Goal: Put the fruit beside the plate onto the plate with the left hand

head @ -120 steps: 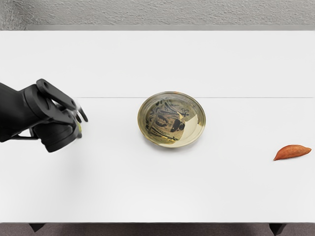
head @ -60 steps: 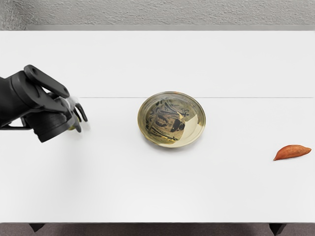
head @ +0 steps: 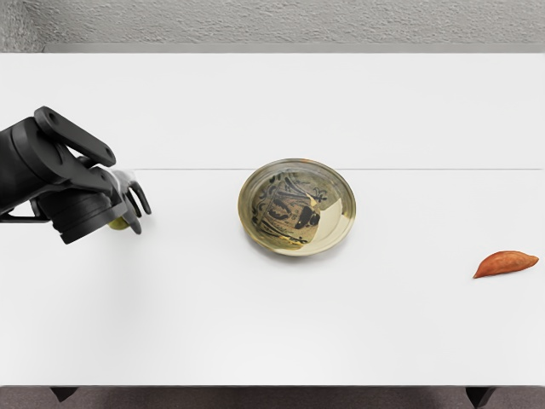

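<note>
The plate (head: 296,207) sits mid-table (head: 272,324); well to its left is the left hand (head: 89,209), a small fruit (head: 117,224) just beneath it; a sweet potato (head: 506,263) lies far right, near the edge

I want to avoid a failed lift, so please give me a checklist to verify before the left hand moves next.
1. Left hand at the yellow-green fruit: ok.
2. Firm grasp on the fruit: cannot tell, it is mostly hidden.
3. Plate upright, ready to receive: ok.
4. Orange-brown item lies far right, off the route: ok.
5. Fruit on plate: not ok, not yet.
</note>
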You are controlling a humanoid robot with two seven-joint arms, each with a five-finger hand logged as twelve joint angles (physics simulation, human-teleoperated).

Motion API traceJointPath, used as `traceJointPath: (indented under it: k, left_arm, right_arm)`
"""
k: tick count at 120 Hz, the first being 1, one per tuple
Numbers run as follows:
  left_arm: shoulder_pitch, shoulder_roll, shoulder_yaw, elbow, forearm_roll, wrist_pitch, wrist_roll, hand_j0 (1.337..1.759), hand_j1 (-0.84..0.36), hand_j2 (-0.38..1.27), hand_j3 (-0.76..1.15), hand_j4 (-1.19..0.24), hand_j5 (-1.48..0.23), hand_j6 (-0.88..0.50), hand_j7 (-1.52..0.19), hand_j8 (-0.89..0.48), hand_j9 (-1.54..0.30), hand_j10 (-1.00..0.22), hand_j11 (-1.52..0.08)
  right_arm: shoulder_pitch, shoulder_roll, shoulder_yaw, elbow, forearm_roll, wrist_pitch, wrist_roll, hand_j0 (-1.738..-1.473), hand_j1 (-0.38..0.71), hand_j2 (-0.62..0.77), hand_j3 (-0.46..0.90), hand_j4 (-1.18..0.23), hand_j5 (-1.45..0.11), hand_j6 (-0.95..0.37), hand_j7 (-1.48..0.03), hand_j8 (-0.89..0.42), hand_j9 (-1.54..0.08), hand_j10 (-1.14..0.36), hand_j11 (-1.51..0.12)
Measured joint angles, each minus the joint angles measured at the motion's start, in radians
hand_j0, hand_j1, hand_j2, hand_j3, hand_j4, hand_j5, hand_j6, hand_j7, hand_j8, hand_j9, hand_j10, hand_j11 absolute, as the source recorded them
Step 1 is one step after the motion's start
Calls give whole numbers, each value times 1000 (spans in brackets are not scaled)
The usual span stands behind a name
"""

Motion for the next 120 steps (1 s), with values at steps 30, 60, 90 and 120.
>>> traceJointPath:
  k: [30,60,90,120]
  left_arm:
    - [-53,-8,-49,4,2,-23,1,1632,-531,440,1,-874,-1130,-503,-1171,-295,-1185,-474,-1226]
    - [-177,-103,-187,12,1,-84,76,1635,-469,336,0,-877,-1123,-554,-1157,-333,-1175,-504,-1221]
    - [-245,-103,-275,27,1,-89,93,1637,-419,237,0,-878,-1122,-618,-1143,-377,-1178,-532,-1221]
    - [-253,-103,-365,50,15,-81,96,1636,-420,207,0,-875,-1126,-623,-1149,-369,-1182,-523,-1220]
  right_arm:
    - [0,0,0,0,0,0,0,-1658,-337,-2,0,-9,-13,-9,-13,-9,-13,-9,-13]
    - [0,0,0,0,0,0,0,-1658,-337,-2,0,-9,-13,-9,-13,-9,-13,-9,-13]
    - [0,0,0,0,0,0,0,-1658,-337,-2,0,-9,-13,-9,-13,-9,-13,-9,-13]
    - [0,0,0,0,0,0,0,-1658,-337,-2,0,-9,-13,-9,-13,-9,-13,-9,-13]
